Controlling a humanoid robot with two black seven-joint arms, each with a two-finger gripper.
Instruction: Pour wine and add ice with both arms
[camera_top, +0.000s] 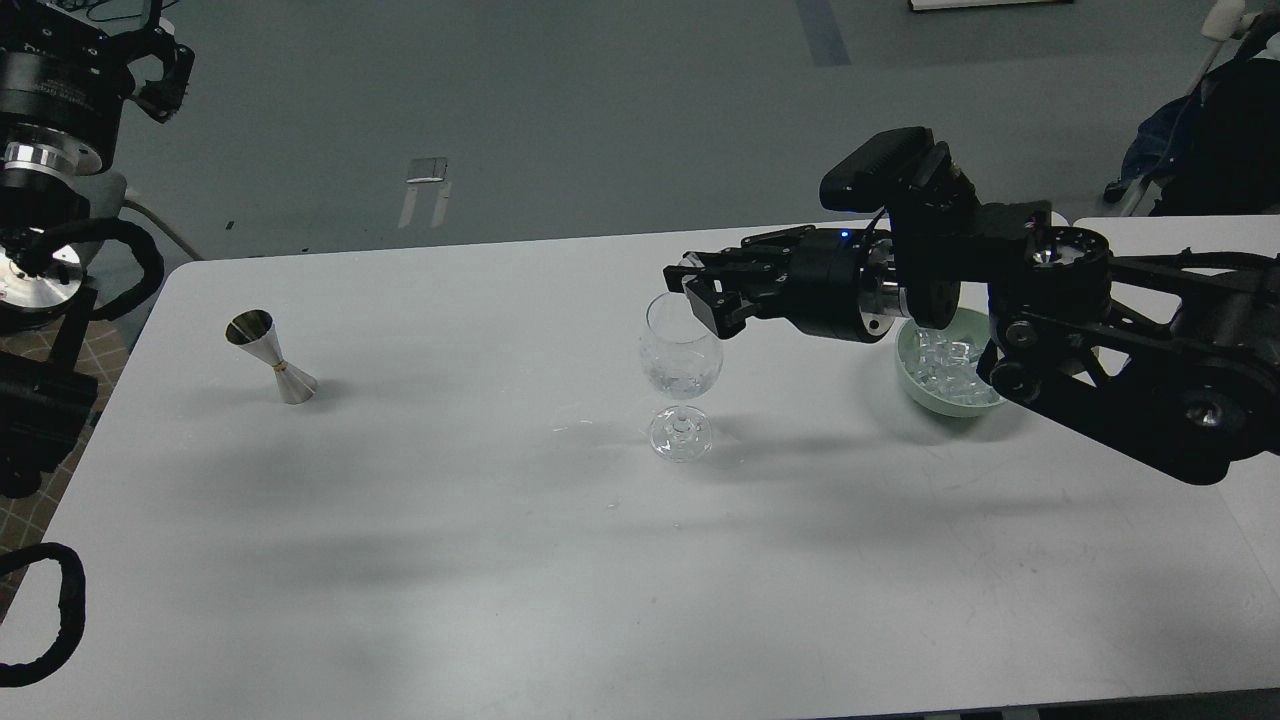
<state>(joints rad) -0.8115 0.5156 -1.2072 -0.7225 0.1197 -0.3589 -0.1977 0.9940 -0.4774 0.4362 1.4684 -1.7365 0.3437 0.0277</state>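
Ice (948, 362) fills a green bowl (915, 380) at right of centre. The right gripper (697, 290) hovers over the wine glass (680, 370), fingers apart; the left gripper's (160, 70) state I cannot tell

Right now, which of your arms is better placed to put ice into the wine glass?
The right. My right gripper hangs just over the rim of the wine glass, with the green bowl of ice right beside it. My left arm is raised far off at the table's left end.

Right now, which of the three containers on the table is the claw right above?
The wine glass: the right gripper hangs at its rim. The green bowl sits farther right; the metal jigger stands far left.
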